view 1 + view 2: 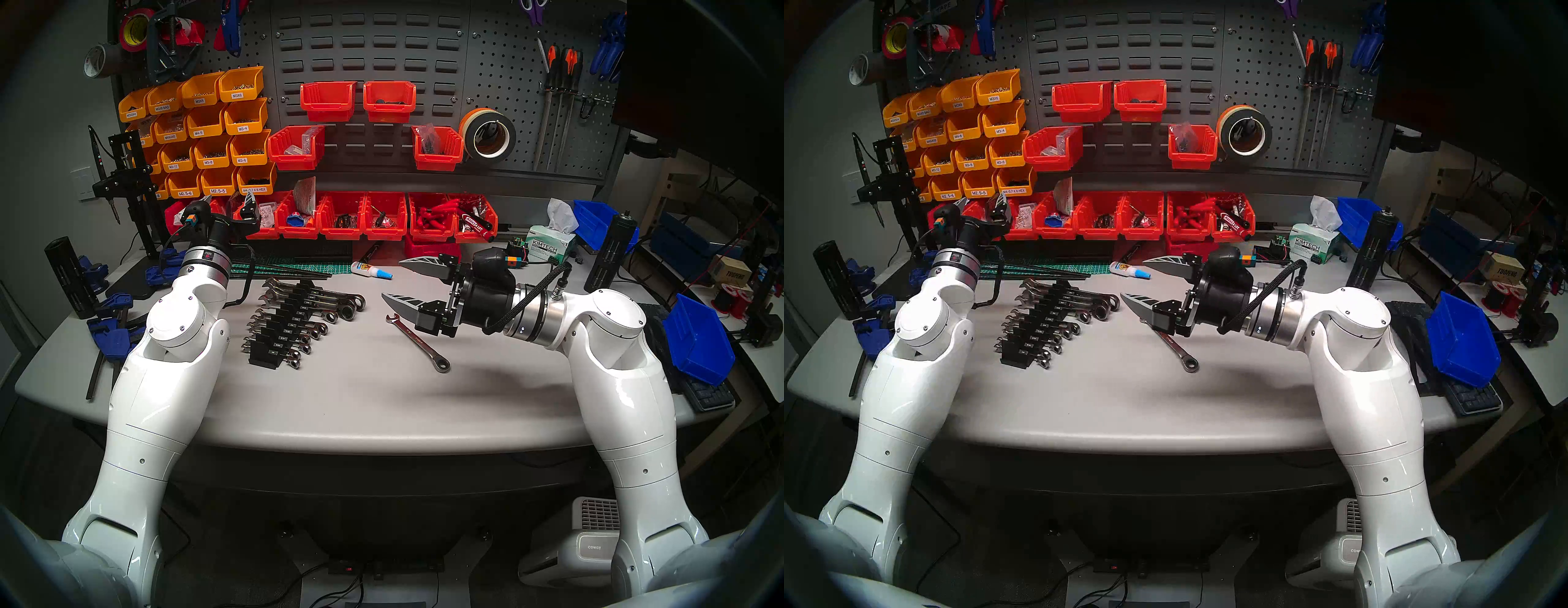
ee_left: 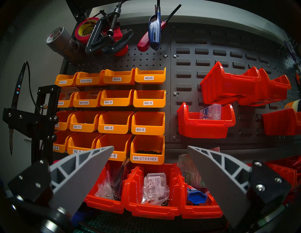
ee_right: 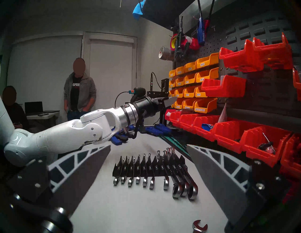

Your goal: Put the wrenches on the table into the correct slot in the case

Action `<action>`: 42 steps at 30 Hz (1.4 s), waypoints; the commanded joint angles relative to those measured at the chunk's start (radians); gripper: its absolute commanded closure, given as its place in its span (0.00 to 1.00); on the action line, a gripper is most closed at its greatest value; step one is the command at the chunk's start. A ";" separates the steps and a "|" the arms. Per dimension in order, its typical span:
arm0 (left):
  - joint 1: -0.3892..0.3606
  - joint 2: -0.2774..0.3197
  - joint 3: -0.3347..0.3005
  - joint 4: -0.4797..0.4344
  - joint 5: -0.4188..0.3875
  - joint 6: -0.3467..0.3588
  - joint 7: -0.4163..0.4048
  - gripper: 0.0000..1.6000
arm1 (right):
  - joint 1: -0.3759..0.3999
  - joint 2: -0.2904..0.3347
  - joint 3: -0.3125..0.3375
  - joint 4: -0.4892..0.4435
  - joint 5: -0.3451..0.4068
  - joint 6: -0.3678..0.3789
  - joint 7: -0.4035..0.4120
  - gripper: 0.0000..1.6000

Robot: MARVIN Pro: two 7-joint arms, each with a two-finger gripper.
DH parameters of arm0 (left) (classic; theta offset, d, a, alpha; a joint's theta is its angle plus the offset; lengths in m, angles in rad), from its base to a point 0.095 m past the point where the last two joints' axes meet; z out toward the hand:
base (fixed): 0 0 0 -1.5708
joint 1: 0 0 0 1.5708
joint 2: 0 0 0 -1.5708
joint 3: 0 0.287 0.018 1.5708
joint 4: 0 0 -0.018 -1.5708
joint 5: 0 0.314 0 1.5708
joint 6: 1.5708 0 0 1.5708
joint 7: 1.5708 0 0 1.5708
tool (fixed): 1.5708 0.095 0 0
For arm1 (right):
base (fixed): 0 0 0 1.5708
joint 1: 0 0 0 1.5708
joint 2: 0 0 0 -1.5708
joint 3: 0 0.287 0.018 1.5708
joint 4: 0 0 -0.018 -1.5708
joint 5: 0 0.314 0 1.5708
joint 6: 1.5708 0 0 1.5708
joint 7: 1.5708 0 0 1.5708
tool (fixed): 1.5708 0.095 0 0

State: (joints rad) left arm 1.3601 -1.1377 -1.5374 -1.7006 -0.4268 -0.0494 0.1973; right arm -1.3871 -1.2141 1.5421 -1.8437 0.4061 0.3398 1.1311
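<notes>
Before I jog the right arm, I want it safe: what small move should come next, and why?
Probably turn the right hand to point down over the wrench. It is open but level, aimed sideways at the rack, while the wrench lies loose on the table just beneath its lower finger. One rack slot looks free.

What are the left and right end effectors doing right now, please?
Left end effector: open, holding nothing.
Right end effector: open, holding nothing, above the loose wrench on the table.

Chrome wrench (image 1: pixel 419 342) on grey table (image 1: pixel 382 403); black case (image 1: pixel 280 327) – white labels; red bins (image 1: pixel 339 216), orange bins (image 1: pixel 208 127).
</notes>
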 commanded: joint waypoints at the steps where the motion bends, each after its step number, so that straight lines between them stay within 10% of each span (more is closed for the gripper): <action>1: -0.031 0.001 -0.008 -0.028 0.000 -0.011 0.000 0.00 | 0.027 0.008 0.008 -0.010 -0.001 -0.015 0.009 0.00; 42: -0.031 0.001 -0.008 -0.027 0.000 -0.011 0.000 0.00 | 0.078 0.127 -0.096 -0.002 -0.218 -0.172 0.191 0.00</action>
State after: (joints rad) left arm 1.3602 -1.1377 -1.5374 -1.7005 -0.4267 -0.0493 0.1973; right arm -1.3400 -1.1035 1.4496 -1.8211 0.2003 0.1922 1.3101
